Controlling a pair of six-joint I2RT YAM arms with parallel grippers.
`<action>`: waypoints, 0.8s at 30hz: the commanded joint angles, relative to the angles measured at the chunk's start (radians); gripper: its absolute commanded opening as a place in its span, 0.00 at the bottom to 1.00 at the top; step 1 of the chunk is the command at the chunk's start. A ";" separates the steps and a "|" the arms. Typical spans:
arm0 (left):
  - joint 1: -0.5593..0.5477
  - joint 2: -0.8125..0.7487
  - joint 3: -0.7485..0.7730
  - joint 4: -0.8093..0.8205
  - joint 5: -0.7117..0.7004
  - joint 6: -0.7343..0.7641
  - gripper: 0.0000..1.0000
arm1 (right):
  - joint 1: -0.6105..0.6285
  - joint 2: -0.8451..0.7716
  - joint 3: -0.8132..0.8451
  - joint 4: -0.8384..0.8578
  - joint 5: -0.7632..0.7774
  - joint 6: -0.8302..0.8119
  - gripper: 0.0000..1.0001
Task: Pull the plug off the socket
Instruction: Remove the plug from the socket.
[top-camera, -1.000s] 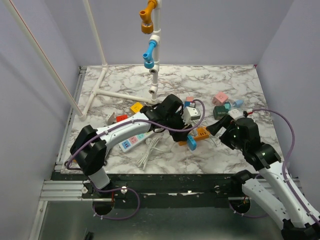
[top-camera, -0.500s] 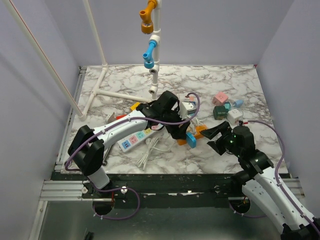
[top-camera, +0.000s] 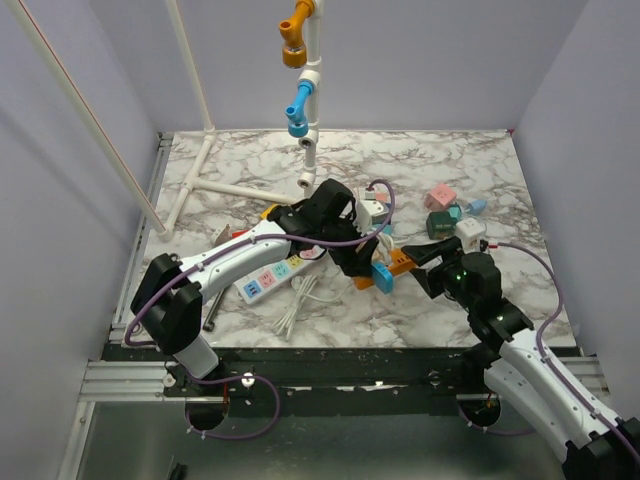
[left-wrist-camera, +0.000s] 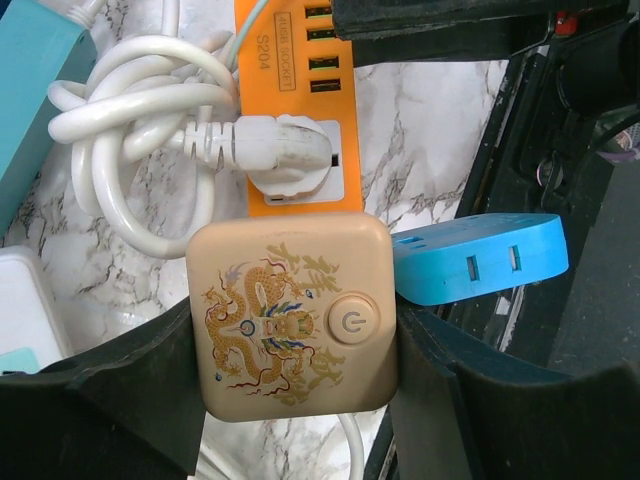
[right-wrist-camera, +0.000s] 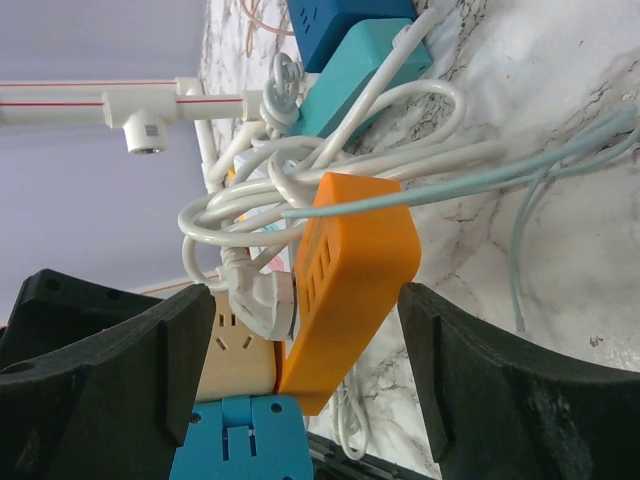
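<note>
Mid-counter clutter sits well inside every edge of the marble counter (top-camera: 450, 165), with bare marble behind it up to the back wall. The left gripper (left-wrist-camera: 290, 400) is clamped on a beige dragon-printed socket cube (left-wrist-camera: 290, 315), a blue block (left-wrist-camera: 480, 260) touching the cube's right side. Just beyond the cube, a white plug (left-wrist-camera: 285, 155) is seated in an orange power strip (right-wrist-camera: 350, 270), beside a coiled white cord (left-wrist-camera: 130, 140). The right gripper (right-wrist-camera: 308, 300) has its jaws spread to either side of the orange strip; I cannot tell whether they press it. The long white power strip (top-camera: 265, 282) lies flat under the left arm, near the front edge.
</note>
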 joint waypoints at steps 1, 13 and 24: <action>0.000 -0.042 0.060 0.059 0.022 -0.039 0.26 | -0.005 0.045 -0.028 0.112 0.060 0.026 0.80; -0.003 -0.027 0.088 0.054 -0.001 -0.052 0.24 | -0.005 -0.010 -0.016 -0.007 0.067 -0.024 0.80; -0.006 -0.031 0.102 0.055 -0.010 -0.079 0.24 | -0.005 0.102 -0.047 0.206 0.040 0.021 0.67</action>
